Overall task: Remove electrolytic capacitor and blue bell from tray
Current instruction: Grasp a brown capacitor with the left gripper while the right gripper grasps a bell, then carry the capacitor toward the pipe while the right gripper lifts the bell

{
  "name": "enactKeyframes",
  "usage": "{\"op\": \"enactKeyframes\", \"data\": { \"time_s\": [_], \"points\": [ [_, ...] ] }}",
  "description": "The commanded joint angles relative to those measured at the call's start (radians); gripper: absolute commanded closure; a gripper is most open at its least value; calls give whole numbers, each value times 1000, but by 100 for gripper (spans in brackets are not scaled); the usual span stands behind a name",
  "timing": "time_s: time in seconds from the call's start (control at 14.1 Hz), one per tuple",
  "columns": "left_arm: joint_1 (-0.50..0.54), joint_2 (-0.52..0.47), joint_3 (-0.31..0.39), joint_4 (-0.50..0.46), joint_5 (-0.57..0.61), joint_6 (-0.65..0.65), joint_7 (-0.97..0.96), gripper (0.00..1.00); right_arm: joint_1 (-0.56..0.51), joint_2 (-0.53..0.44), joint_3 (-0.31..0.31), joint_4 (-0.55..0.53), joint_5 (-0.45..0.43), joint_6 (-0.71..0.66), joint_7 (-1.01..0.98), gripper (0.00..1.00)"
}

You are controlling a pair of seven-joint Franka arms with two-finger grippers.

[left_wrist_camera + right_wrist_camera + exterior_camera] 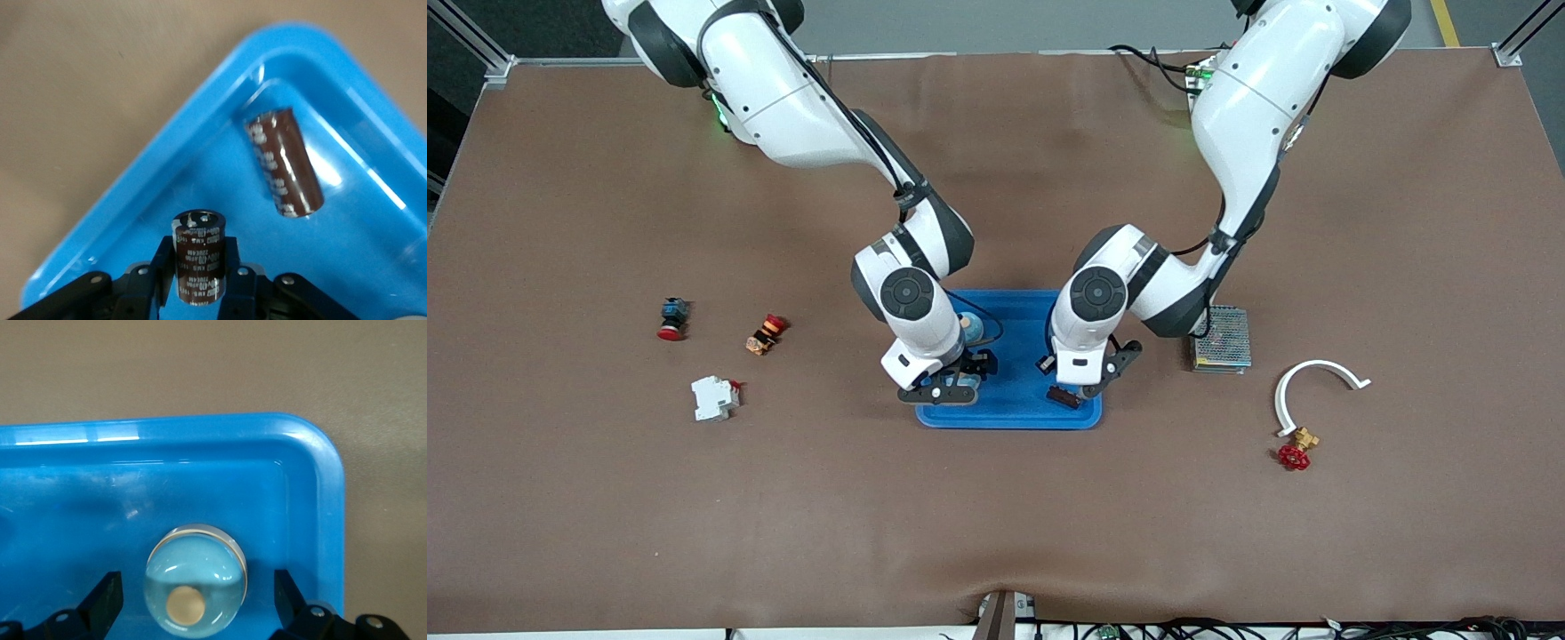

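Observation:
A dark brown capacitor [199, 267] stands upright between the black fingers of my left gripper [199, 248], which is shut on it over the corner of the blue tray [133, 193] at the left arm's end. In the front view the left gripper [1069, 391] has this capacitor [1063, 397] at its tips. A second brown capacitor [285, 163] lies on its side in the tray. The blue dome bell [195, 580] sits in the tray [200, 430] under my right gripper [197, 588], whose fingers [107, 597] are open with a gap on each side. The right gripper [951, 384] is over the tray [1014, 413].
Toward the right arm's end lie a red push button [671, 318], an orange and red switch [765, 334] and a white circuit breaker [714, 397]. Toward the left arm's end are a mesh power supply [1221, 340], a white curved clamp [1316, 382] and a brass valve [1296, 449].

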Motion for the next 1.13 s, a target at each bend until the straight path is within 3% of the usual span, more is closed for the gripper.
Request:
{"op": "enactKeyframes", "data": {
  "time_s": [0.0,0.28,0.71,1.06],
  "points": [
    [39,-105,2,-18,22,-97,46,100,12,26,-11,34,4,3,13,0],
    [128,-186,-4,-20,22,-209,188,100,12,34,-11,36,4,9,13,0],
    [278,-231,-6,-23,19,-301,417,100,13,35,-11,36,4,14,11,2],
    [415,-246,-6,-66,21,-306,627,100,13,38,-11,36,4,20,10,41]
  ]
}}
